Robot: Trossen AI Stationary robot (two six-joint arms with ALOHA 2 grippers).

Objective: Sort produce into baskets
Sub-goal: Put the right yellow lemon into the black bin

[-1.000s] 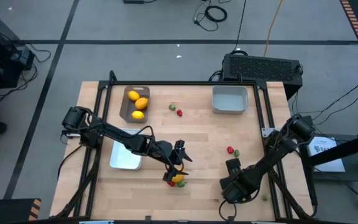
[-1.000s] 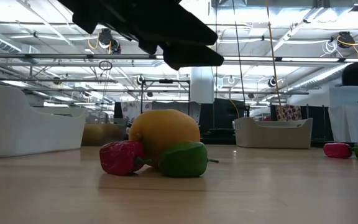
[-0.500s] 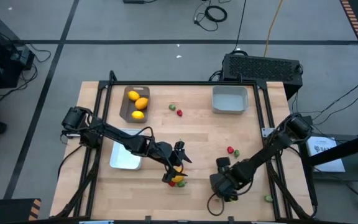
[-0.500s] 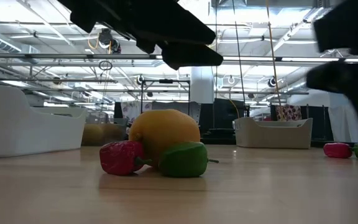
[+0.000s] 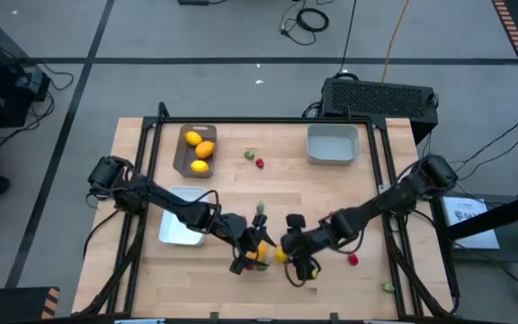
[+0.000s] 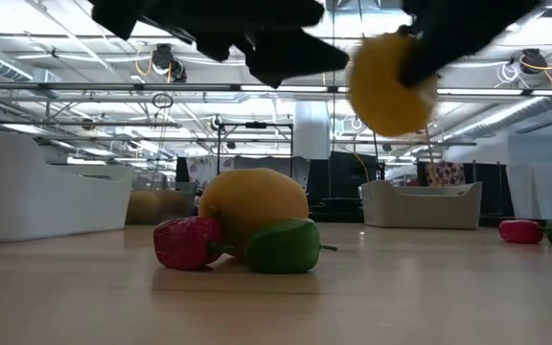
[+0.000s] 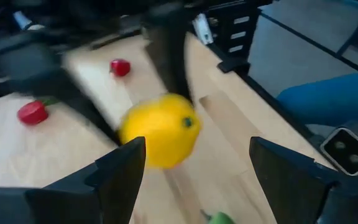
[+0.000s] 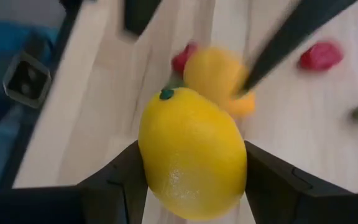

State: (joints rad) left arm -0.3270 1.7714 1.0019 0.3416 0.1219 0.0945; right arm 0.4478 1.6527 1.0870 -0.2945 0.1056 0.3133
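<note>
An orange fruit [image 6: 252, 206], a red berry [image 6: 188, 241] and a green piece [image 6: 284, 245] lie together on the table near its front middle [image 5: 257, 259]. My left gripper [image 5: 252, 241] hangs open just above this pile and touches nothing. My right gripper [image 5: 286, 255], right beside it, is shut on a lemon [image 8: 191, 152], which is in the air [image 6: 389, 84]. The grey-brown tray [image 5: 183, 164] holds two lemons and an orange fruit. The white tray [image 5: 180, 229] and the pale grey bin [image 5: 333, 157] hold no produce that I can see. My right gripper pinches the lemon's two opposite sides [image 8: 146, 163] between its two fingers [image 8: 114, 186]. It comes from the table's right, slanting steeply down. The lemon is lifted clear of the table, its green-dotted stem end [image 8: 166, 94] pointing away from the wrist.
A green piece and a red berry [image 5: 254, 159] lie at the far middle. A red berry [image 5: 352, 260] and a green piece [image 5: 388, 287] lie at the near right. A black vented box [image 5: 380, 94] stands beyond the far right edge. The two arms are close together.
My right gripper has swept from the near right corner toward the table's left, carrying its lemon in the air to just beside my left gripper and the pile. The pile has stayed put.
</note>
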